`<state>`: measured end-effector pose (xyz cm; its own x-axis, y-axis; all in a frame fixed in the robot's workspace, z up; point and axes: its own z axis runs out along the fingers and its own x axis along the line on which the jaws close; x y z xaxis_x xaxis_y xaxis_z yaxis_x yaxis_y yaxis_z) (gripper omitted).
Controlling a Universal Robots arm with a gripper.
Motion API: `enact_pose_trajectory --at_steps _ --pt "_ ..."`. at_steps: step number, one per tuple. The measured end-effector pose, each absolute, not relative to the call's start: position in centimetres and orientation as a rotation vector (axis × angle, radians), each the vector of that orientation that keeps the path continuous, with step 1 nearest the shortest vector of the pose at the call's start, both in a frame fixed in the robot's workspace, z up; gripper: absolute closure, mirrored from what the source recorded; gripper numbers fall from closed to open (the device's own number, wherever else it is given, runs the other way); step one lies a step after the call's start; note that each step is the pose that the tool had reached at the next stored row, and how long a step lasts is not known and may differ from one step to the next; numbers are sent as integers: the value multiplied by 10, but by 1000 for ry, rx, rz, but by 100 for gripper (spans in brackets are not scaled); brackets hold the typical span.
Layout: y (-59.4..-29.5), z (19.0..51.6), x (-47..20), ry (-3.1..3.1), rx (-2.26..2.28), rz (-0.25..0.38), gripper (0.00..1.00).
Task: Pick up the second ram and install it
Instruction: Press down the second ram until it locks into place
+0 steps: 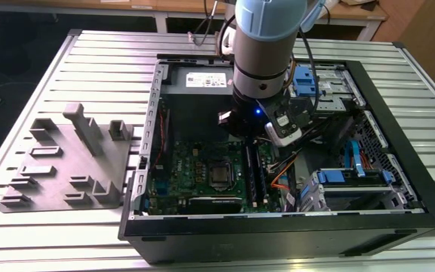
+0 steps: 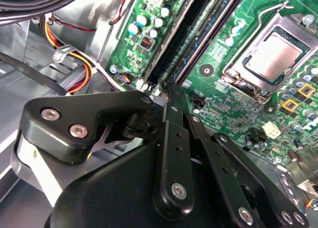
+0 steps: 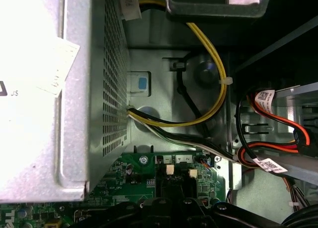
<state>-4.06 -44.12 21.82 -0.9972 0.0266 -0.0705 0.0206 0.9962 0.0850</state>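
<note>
My gripper [image 1: 252, 141] hangs low inside the open computer case [image 1: 399, 141], over the far end of the memory slots. In the second wrist view its fingers [image 2: 171, 96] are shut together, with the tip at the end of the long black slots [image 2: 191, 37]. In the exterior view a thin dark ram stick [image 1: 251, 173] lies along the slots on the green motherboard [image 1: 195, 170], running from under the gripper toward the case front. I cannot tell whether the fingertips touch it. The processor socket [image 2: 276, 56] sits beside the slots.
A grey holder tray [image 1: 66, 164] with upright posts lies on the slatted table at the exterior view's left. The silver power supply [image 3: 44, 89] stands close behind the gripper. Yellow, red and black cables [image 3: 218, 84] and blue drive bays [image 1: 353, 175] crowd the case's other side.
</note>
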Motion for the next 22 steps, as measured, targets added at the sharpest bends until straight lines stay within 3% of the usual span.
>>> enact_pose_trajectory --at_steps 22 --pt "-441 219 -41 3066 36 133 93"
